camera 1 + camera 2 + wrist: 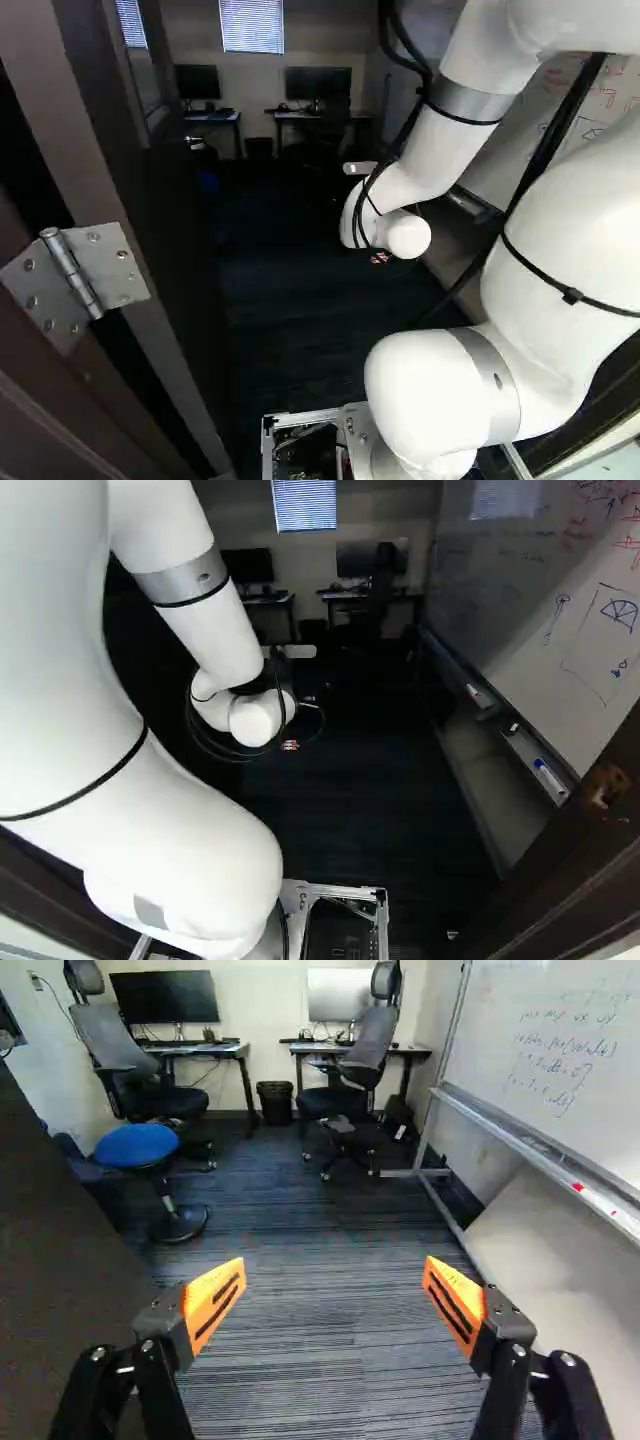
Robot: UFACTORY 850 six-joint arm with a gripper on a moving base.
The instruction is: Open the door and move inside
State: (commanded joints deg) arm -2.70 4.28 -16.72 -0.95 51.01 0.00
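Left base view, dark open door (pixel 170 240), silvery hinge (pixel 75 275) at its edge.

Your door (pixel 60 1280) looks dark and matt, its hinge (pixel 75 278) smooth metal with a dull shine. Beside the door you see matt, ribbed carpet (pixel 300 1320); across from the door, your whiteboard (pixel 500 630) is smooth and glossy enough to mirror blinds.

Striped dark carpet (pixel 310 1330), whiteboard (pixel 560 1050), desks, blue stool (pixel 137 1146)
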